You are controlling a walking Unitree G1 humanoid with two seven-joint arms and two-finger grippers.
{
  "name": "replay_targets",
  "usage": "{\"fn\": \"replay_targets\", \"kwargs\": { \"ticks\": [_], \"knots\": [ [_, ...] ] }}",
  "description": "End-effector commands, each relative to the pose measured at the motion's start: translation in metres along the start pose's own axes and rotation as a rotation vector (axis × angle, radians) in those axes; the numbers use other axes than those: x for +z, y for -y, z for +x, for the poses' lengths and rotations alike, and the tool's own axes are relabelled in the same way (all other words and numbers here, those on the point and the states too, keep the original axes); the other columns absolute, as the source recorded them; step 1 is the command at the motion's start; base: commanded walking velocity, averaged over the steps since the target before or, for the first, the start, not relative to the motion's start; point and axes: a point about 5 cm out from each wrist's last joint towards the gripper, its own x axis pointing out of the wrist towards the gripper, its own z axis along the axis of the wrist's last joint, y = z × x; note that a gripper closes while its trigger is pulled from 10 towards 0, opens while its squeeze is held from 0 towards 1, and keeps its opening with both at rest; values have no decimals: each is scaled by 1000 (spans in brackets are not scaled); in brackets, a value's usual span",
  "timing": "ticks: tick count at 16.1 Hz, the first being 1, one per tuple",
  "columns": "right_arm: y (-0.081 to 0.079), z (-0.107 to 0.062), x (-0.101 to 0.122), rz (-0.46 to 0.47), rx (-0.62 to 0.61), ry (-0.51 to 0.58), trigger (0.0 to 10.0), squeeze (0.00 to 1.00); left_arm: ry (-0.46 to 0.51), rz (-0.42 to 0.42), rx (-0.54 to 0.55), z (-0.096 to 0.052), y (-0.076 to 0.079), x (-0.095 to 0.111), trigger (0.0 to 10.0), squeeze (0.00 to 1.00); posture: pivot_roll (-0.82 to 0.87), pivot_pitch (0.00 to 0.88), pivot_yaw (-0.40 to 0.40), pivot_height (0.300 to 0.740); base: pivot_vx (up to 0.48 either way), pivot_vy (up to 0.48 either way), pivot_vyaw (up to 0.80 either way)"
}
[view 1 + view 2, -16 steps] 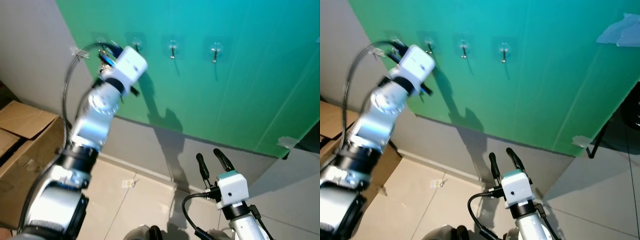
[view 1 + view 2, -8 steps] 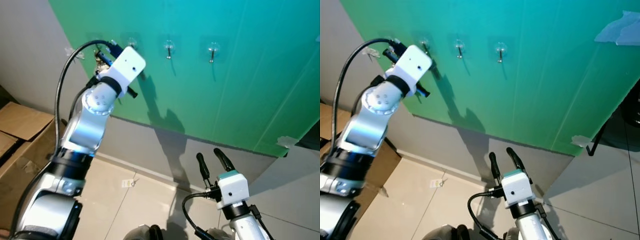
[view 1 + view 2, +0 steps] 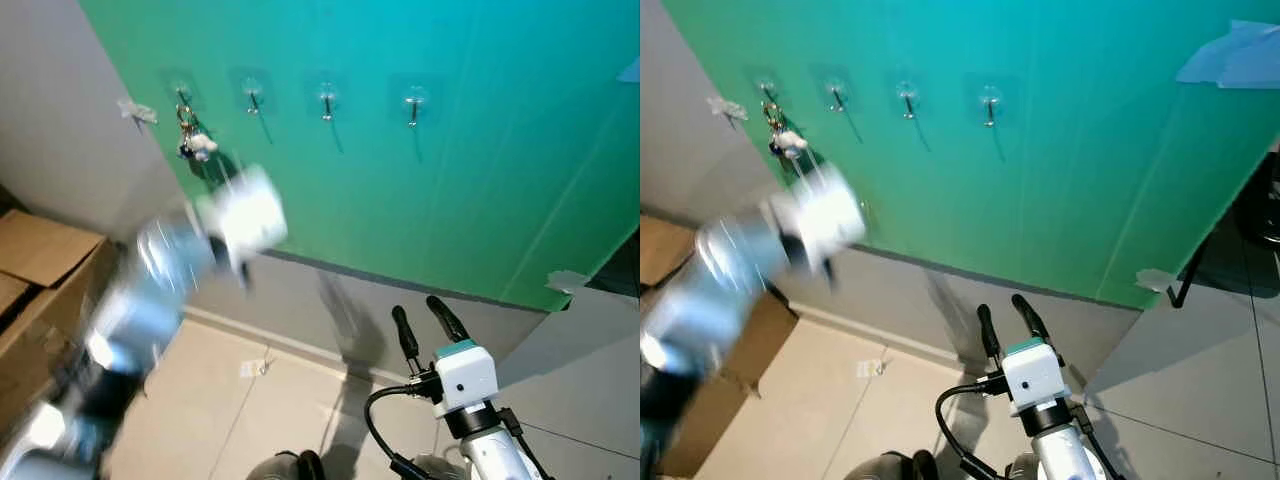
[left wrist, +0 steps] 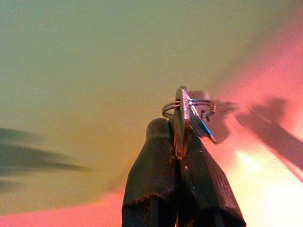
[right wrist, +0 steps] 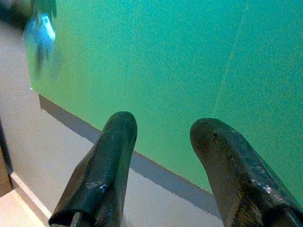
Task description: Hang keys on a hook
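Cardboard box [image 3: 40, 265] on the floor [image 3: 260, 410], left of and below the green wall [image 3: 480, 170]. Small scrap of tape [image 3: 137, 110] on the grey wall just left of the green wall's edge.

Row of four hooks high on the green wall. Leftmost hook [image 3: 182, 98] carries the keys [image 3: 192, 142]: a small bunch with a white fluffy charm, hanging against the green wall right under that hook. The other three hooks [image 3: 253, 97], [image 3: 326, 102], [image 3: 412, 104] are bare.

Left arm [image 3: 160, 280] is heavily motion-blurred, with its white wrist block in front of the green wall's lower edge, below the keys and apart from them. From the head views I cannot tell how its fingers stand. In the left wrist view the left gripper [image 4: 177, 137] has its fingers [image 4: 151, 175] pressed together, pinching a flat key [image 4: 181, 118] with a wire ring [image 4: 189, 108] at its top; the background there is a blurred yellow-green and pink surface.

Right gripper [image 3: 425, 318] is held low, below the green wall's bottom edge and right of the hooks, pointing up at the wall. Its fingers [image 5: 109, 156] are spread apart with nothing between them; the right wrist view looks at the green wall and the grey strip [image 5: 94, 142] beneath it.

Pale blue patch [image 3: 1230, 65] sits at the green wall's upper right.
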Motion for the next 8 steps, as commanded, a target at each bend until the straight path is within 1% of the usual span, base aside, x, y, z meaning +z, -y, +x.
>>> {"fn": "replay_targets", "kwargs": {
  "ticks": [1,2,3,4,5,6,7,8],
  "knots": [
    [-3,1,2,11,9,-1,10000,0,-41,39,-95,-4,10,-8,10000,0,-189,86,148,736,0,0,0],
    [-2,2,1,10,11,-1,10000,0,-117,109,-166,-7,20,-22,10000,0,-190,85,147,736,0,0,0],
    [-2,3,1,9,12,-1,10000,0,-184,190,-205,-10,24,-34,10000,0,-189,84,146,736,0,0,0],
    [-2,4,1,8,14,0,10000,0,-235,241,-202,-12,20,-40,10000,0,-190,81,145,736,0,0,0],
    [-2,4,1,8,14,0,10000,0,-249,253,-199,-13,18,-41,10000,0,-190,81,146,736,0,0,0],
    [-1,5,0,6,17,0,10000,0,-265,293,-155,-16,3,-41,10000,0,-192,76,144,736,0,0,0],
    [-1,5,0,5,17,0,10000,0,-246,289,-129,-19,-6,-37,10000,0,-193,75,146,736,0,0,0],
    [-1,6,-1,5,17,-1,10000,0,-200,243,-95,-20,-18,-30,10000,0,-189,69,145,736,0,0,0]
  ]
}}
